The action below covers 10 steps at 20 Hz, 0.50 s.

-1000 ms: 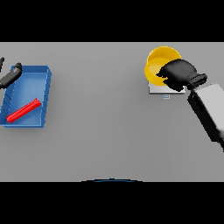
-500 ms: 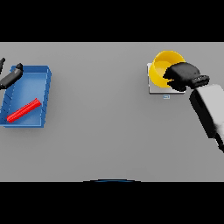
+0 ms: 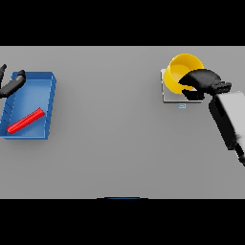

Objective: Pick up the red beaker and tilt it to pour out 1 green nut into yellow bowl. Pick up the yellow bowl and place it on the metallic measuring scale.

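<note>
While the right hand (image 3: 201,82) curls its fingers over the near rim of the yellow bowl (image 3: 179,69), you are looking at what reads as the closing stage of the job. From the head view, the only one on offer, the bowl sits at about two o'clock on the grey table (image 3: 119,143), tipped toward the camera and resting on or just above the metallic measuring scale (image 3: 165,95), whose pale plate shows at the bowl's left and lower edges. Whether the bowl's base has fully settled on the plate you cannot tell, since the hand and the bowl itself cover the contact. No green nut can be made out inside the bowl.

Over at nine o'clock, the red beaker (image 3: 26,120) lies on its side in the blue tray (image 3: 48,83), apart from both hands. The left hand (image 3: 12,83) shows at the table's far left edge, beside the tray's upper left corner, fingers slightly bent and holding nothing.

Judging from this layout, the pouring step looks finished, with the beaker set aside, and the bowl has reached the scale. What seems left for you is to level the bowl, confirm it sits squarely, and release the grip.
</note>
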Each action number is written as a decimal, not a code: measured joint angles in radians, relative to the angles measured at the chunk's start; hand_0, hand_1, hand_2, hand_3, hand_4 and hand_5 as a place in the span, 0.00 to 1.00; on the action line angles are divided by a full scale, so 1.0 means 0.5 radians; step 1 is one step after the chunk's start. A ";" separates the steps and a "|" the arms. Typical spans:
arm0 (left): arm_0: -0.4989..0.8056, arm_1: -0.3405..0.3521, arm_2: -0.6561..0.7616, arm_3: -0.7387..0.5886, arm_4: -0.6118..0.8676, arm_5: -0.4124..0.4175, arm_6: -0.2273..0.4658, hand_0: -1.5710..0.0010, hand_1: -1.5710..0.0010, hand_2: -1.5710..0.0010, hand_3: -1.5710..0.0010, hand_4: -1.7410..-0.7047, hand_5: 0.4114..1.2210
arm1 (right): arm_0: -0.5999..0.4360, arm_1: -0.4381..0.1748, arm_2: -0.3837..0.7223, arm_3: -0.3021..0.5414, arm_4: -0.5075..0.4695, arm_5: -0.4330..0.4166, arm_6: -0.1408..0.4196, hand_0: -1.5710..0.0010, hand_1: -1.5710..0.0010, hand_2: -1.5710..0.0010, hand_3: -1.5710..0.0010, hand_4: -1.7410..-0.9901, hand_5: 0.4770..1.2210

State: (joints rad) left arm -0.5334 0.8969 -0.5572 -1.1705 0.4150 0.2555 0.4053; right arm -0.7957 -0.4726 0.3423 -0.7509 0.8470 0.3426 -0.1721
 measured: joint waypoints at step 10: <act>-0.020 0.018 0.005 -0.021 -0.002 0.011 0.036 1.00 1.00 1.00 1.00 0.99 0.35 | -0.008 -0.014 0.051 0.058 0.045 0.040 -0.028 0.97 0.95 0.92 0.81 0.44 0.40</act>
State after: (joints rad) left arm -0.5432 0.9058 -0.5547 -1.1808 0.4142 0.2610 0.4235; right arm -0.7999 -0.4796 0.3676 -0.7218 0.8696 0.3626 -0.1862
